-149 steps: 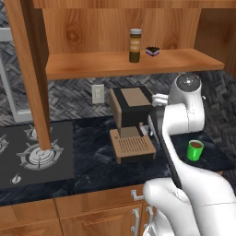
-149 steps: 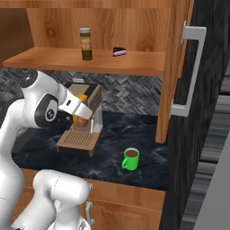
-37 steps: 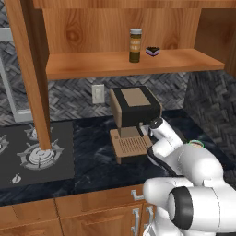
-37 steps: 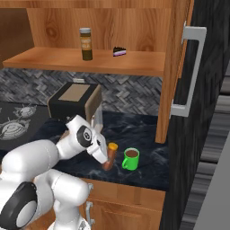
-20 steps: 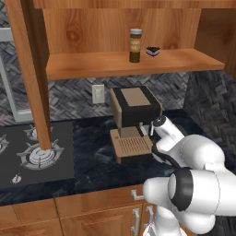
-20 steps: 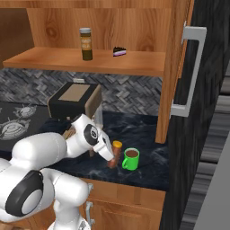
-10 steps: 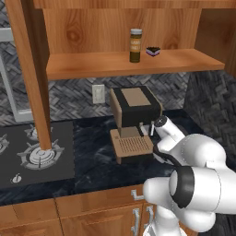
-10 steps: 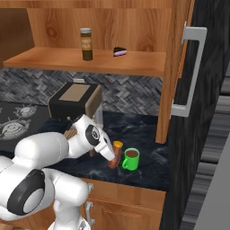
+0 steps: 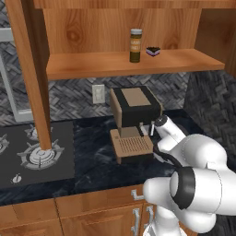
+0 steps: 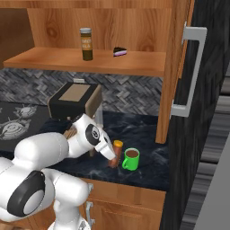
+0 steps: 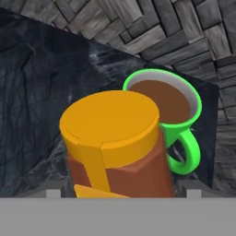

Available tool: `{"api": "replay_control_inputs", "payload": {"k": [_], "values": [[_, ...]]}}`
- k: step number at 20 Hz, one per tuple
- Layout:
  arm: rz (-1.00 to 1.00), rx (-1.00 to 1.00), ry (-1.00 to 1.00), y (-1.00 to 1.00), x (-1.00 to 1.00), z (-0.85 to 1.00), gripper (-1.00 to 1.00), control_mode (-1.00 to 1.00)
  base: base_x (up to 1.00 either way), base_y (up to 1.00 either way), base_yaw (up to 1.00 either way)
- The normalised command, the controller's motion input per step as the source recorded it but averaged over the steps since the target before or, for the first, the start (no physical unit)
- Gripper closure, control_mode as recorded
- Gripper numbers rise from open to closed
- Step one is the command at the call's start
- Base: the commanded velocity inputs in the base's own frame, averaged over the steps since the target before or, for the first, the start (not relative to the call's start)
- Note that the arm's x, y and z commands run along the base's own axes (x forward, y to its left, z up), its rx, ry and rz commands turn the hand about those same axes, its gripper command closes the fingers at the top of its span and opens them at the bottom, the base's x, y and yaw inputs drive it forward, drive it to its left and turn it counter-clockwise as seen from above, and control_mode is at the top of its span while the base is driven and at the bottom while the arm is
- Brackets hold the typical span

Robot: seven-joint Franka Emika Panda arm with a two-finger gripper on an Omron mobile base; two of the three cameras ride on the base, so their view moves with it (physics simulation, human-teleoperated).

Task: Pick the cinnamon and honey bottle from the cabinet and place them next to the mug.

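The amber honey bottle (image 10: pixel 117 150) with its yellow cap (image 11: pixel 110 122) stands on the dark counter, just left of the green mug (image 10: pixel 131 158), whose rim nearly touches it in the hand view (image 11: pixel 183 107). My gripper (image 10: pixel 111 157) is low around the bottle. Its fingertips (image 11: pixel 54 189) sit on either side with a thin gap to the bottle's sides, so it is open (image 11: pixel 120 188). The cinnamon jar (image 9: pixel 135 45) stands upright on the cabinet shelf (image 9: pixel 92 67), also seen from the right side (image 10: pixel 86 43).
A small slice of chocolate cake (image 10: pixel 120 52) sits on the shelf right of the cinnamon. A coffee machine (image 9: pixel 133 117) stands on the counter behind my arm. The stove (image 9: pixel 32 154) is at the left, and the open cabinet door (image 10: pixel 176 67) hangs at the right.
Since 7.5 s ago the arm has come down from beside the coffee machine and brought the honey bottle to the counter by the mug. Over the last second nothing visibly moves.
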Motion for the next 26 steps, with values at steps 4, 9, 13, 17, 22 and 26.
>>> {"api": "replay_control_inputs", "payload": {"k": [4,9,13,17,22,26], "values": [[0.00,0.00,0.00,0.00,0.00,0.00,-1.00,-1.00,0.00,0.00,0.00],[0.00,0.00,0.00,0.00,0.00,0.00,-1.00,-1.00,0.00,0.00,0.00],[0.00,0.00,0.00,0.00,0.00,0.00,-1.00,-1.00,0.00,0.00,0.00],[0.00,0.00,-0.04,0.00,-0.08,0.23,-1.00,-1.00,0.00,0.00,0.00],[0.00,0.00,-0.07,0.00,-0.09,0.44,-1.00,-1.00,0.00,0.00,0.00],[0.00,0.00,-0.06,0.00,-0.09,0.41,-1.00,-1.00,0.00,0.00,0.00]]}}
